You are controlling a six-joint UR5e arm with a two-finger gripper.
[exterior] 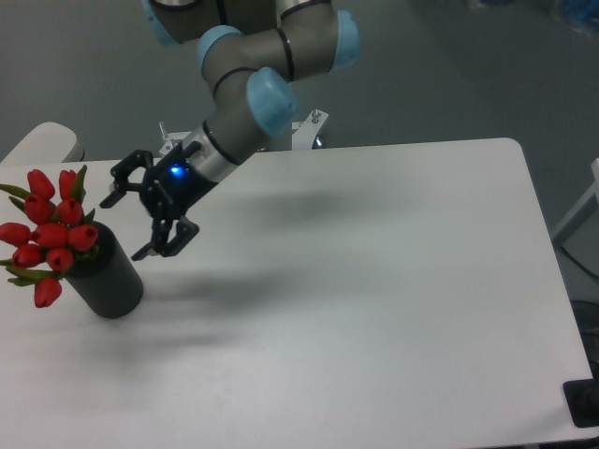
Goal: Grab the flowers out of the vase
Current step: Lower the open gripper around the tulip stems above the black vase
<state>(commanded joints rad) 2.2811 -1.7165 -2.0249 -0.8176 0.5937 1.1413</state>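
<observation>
A bunch of red tulip flowers (51, 232) with green leaves stands in a dark cylindrical vase (108, 276) at the table's left side. My gripper (124, 227) hangs open just to the right of the buds, above the vase's top, fingers pointing left toward the flowers. Nothing sits between its fingers. A blue light glows on the gripper body.
The white table (374, 299) stretches to the right and front. The robot base (248, 108) stands behind the table's far edge. A pale rounded object (42, 145) sits at the far left behind the table.
</observation>
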